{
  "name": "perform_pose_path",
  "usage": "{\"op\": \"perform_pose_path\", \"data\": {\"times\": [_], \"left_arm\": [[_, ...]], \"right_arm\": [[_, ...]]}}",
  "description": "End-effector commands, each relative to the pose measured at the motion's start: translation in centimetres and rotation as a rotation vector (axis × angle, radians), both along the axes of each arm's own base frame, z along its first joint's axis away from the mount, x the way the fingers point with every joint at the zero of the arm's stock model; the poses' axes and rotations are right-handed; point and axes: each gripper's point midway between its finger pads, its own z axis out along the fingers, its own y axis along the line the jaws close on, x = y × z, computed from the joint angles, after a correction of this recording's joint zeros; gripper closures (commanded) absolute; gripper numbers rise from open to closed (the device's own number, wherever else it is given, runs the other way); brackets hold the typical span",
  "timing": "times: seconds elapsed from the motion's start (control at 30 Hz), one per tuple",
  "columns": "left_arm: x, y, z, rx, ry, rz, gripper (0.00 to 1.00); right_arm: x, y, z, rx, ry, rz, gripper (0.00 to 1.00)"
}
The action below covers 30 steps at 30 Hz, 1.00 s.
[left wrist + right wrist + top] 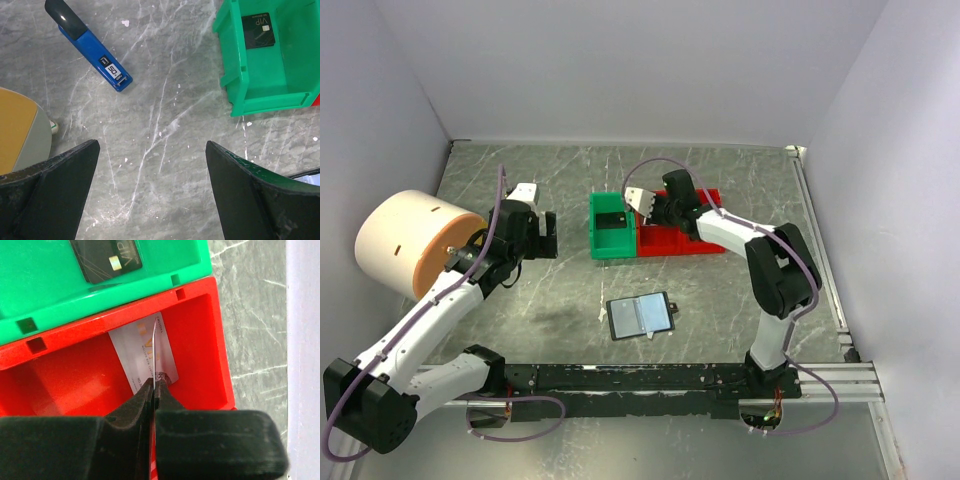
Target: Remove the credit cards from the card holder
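The card holder [640, 315] lies open on the table's near middle, pale blue sleeves up; its corner [308, 175] shows in the left wrist view. My right gripper [154, 383] hovers over a red bin [65, 375], shut on a thin credit card [157, 347] seen edge-on. Under it a silvery credit card [135, 357] lies flat on the bin floor. A black credit card [106, 259] rests in the green bin [613, 243]. Left of the bins, my left gripper [151, 145] hangs open above bare table with nothing between its fingers.
A blue and black stapler [92, 50] lies on the table ahead of the left gripper. A big tan cylinder [400, 245] stands at the left wall. Three bins, one green and two red, sit side by side at the back middle. White walls close in the table on three sides.
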Motion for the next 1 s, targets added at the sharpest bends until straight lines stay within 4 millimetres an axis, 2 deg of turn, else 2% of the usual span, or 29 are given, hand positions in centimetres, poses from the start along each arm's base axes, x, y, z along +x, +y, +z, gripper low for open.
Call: {"op": "perform_pose_path", "data": {"times": [0.0,0.47,0.97], "left_arm": [[0.1,0.7,0.2,0.025,-0.011,0.019,0.0],[0.2,0.9,-0.1,0.04,0.004,0.02,0.01],[0.1,0.7,-0.2,0.039,0.006,0.007,0.03]], "right_arm": [[2.4,0.3,0.9,-0.021,-0.096,-0.011,1.0],[4.2,0.5,-1.1,-0.07,-0.178,0.015,1.0],[4.3,0.7,-2.7,-0.094,-0.159,0.04,0.97]]}}
